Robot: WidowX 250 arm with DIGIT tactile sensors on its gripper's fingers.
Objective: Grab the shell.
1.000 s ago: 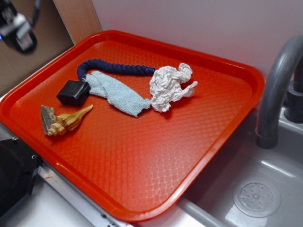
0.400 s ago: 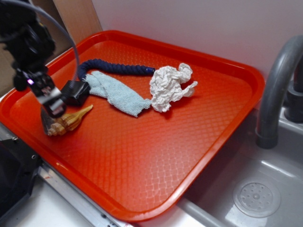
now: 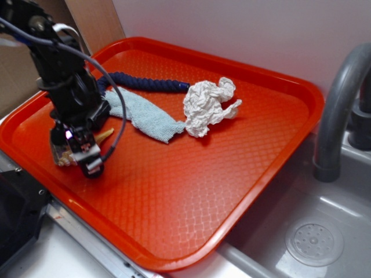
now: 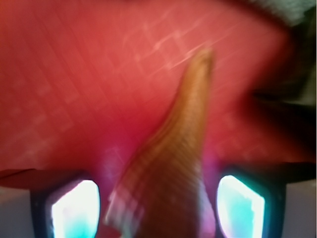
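- Shell (image 4: 171,163) lies at the tray's (image 3: 174,191) lower-left edge, its thin tip pointing up the wrist frame.
- Gripper (image 3: 75,153), up at the frame's top left a second ago, has dropped over it, jaws spread on either side.
- Closing looks to be next; nothing is gripped yet.
- Cloth (image 3: 142,116) and paper (image 3: 207,105) sit centre frame.

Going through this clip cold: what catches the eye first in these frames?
The black tool plunged onto the near-left corner of the bright red tray, straddling the golden shell, whose pointed tip pokes out beside it. In the blurred wrist view, the shell fills the gap between the two glowing fingers. Next, the crumpled white paper near the tray's middle, with a pale blue cloth and a dark blue rope to its left.
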